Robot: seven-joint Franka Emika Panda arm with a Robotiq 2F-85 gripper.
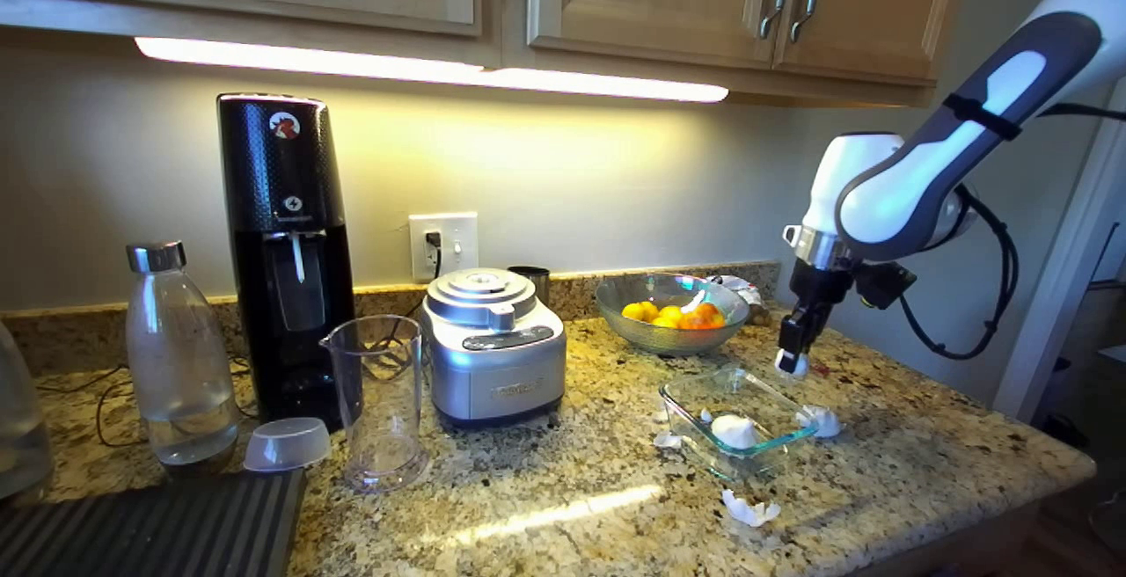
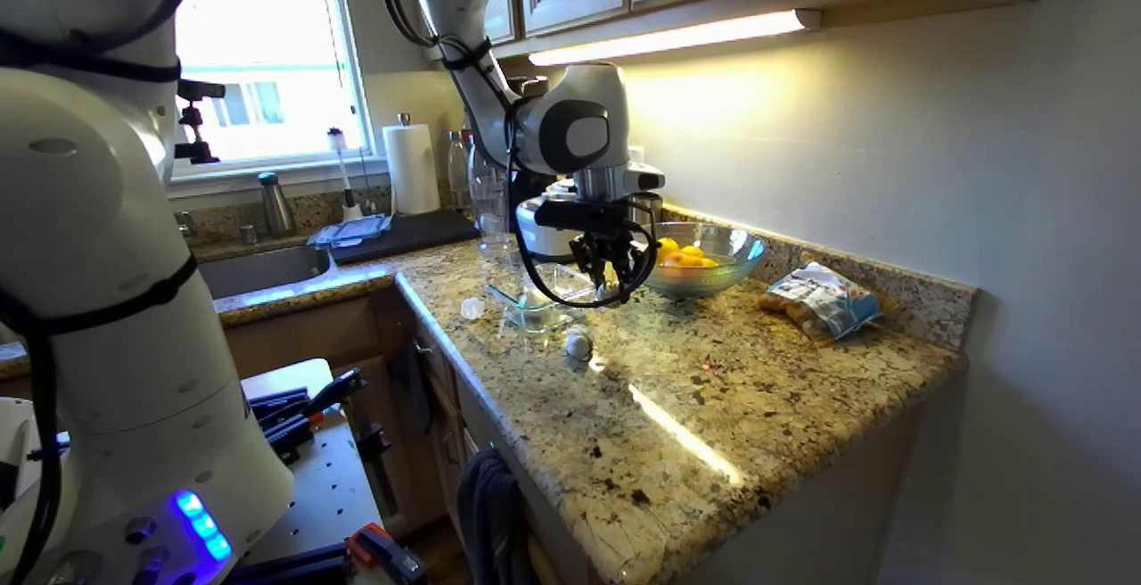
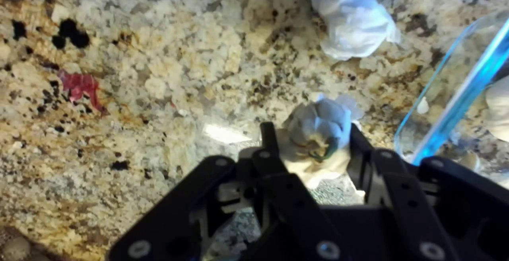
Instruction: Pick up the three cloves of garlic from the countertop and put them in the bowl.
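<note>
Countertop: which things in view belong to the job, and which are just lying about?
Job:
gripper
held garlic bulb
clear glass dish
garlic bulb inside it
garlic bulb beside it
granite countertop

Lying about:
fruit bowl
soda maker
capped clear bottle
clear beaker
silver appliance
papery white scraps
printed bag

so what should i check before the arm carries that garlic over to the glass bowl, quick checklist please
1. Grip: ok. The gripper is shut on the held garlic from both sides.
2. Lift: looks ok. The held garlic seems raised above the countertop.
3. Over the bowl: not ok. In the wrist view the bowl lies off to one side of the grip.
4. Height to clear the rim: cannot tell. No view shows it plainly.
5. Room inside: ok. The first garlic sits in the bowl with bare space beside it.
6. Other garlic apart from the bowl: ok. The wrist view shows a gap.
</note>
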